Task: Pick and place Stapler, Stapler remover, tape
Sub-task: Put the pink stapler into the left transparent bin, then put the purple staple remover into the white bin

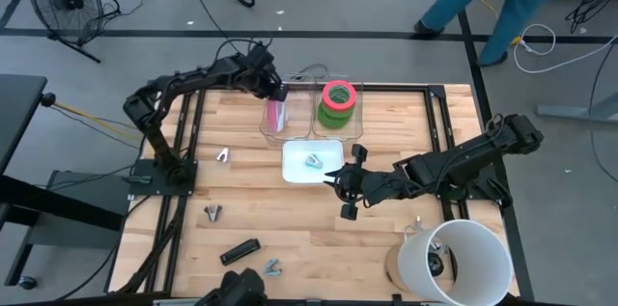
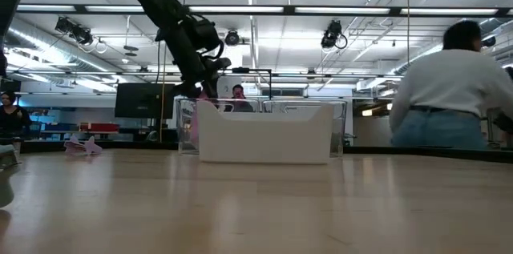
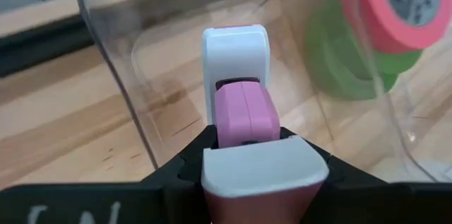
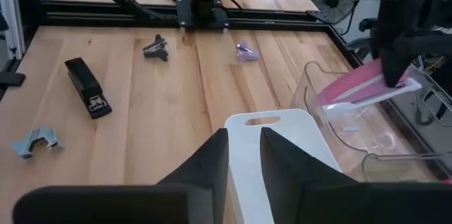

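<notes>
Jaws of the left gripper (image 3: 244, 157) were pinched on the pink stapler (image 3: 240, 114), held tilted inside the clear bin (image 1: 287, 113) beside the tape (image 1: 338, 99). Released so, it could tip against the wall. Right gripper (image 4: 244, 155) jaws were mostly shut over the white tray (image 4: 279, 146).

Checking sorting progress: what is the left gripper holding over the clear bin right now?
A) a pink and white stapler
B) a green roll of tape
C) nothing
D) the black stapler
A: the left gripper is shut on the pink and white stapler, holding it inside the clear bin, while the tape rolls sit stacked in the neighbouring bin and the black stapler lies on the table.
</notes>
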Controlling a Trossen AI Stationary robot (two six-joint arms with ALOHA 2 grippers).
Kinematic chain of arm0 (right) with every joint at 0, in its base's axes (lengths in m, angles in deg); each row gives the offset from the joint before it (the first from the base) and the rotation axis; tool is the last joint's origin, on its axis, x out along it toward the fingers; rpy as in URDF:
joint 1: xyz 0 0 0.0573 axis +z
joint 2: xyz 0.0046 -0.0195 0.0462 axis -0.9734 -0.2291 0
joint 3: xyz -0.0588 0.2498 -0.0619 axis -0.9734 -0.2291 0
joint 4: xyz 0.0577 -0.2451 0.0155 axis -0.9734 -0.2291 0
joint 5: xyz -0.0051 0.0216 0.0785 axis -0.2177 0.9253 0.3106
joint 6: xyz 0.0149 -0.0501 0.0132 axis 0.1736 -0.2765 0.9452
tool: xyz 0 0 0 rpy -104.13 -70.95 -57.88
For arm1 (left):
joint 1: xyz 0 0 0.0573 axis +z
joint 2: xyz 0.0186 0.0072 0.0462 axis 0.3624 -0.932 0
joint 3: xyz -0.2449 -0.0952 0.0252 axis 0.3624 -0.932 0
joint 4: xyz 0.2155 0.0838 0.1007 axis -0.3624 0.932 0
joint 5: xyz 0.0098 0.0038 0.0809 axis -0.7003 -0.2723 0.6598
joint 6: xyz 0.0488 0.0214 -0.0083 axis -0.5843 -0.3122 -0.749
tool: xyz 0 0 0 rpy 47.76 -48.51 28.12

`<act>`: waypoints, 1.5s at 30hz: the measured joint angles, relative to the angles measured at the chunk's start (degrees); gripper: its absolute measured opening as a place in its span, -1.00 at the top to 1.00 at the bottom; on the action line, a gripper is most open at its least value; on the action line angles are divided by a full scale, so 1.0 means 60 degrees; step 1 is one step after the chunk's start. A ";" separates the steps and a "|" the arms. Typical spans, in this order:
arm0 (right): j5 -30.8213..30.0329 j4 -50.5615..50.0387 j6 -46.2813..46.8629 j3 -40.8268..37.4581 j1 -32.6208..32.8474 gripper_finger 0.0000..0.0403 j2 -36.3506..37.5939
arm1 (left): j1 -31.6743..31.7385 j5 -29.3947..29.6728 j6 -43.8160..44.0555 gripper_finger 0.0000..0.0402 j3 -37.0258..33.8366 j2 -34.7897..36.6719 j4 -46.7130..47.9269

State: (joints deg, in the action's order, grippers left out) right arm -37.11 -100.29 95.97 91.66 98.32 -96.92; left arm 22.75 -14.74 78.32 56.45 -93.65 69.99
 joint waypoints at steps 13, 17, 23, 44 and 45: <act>0.0000 -0.0352 -0.0019 0.0000 -0.0147 0.59 0.0000 | 0.0150 -0.0525 0.0432 0.36 0.0004 -0.0295 -0.0057; 0.0000 -0.0437 0.0046 0.0000 -0.0188 0.59 0.0000 | 0.0150 -0.0564 0.0430 -0.09 0.0007 -0.0295 -0.0128; 0.0000 -0.0464 0.0046 0.0000 -0.0212 0.59 0.0000 | 0.0150 -0.0562 0.0417 -0.61 0.0011 -0.0295 -0.0454; 0.0098 -0.0451 -0.0064 -0.0477 -0.0477 0.59 -0.0007 | -0.0654 0.1720 -0.3904 -0.44 0.3053 0.0090 0.8352; 0.0090 -0.0502 0.0024 -0.0477 -0.0481 0.59 -0.0005 | -0.0865 0.1901 -0.3793 -0.43 0.2879 0.0232 0.8593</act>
State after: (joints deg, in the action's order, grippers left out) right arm -36.57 -103.30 96.12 88.79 95.43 -96.95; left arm 17.57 -3.33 55.56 73.73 -92.26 121.54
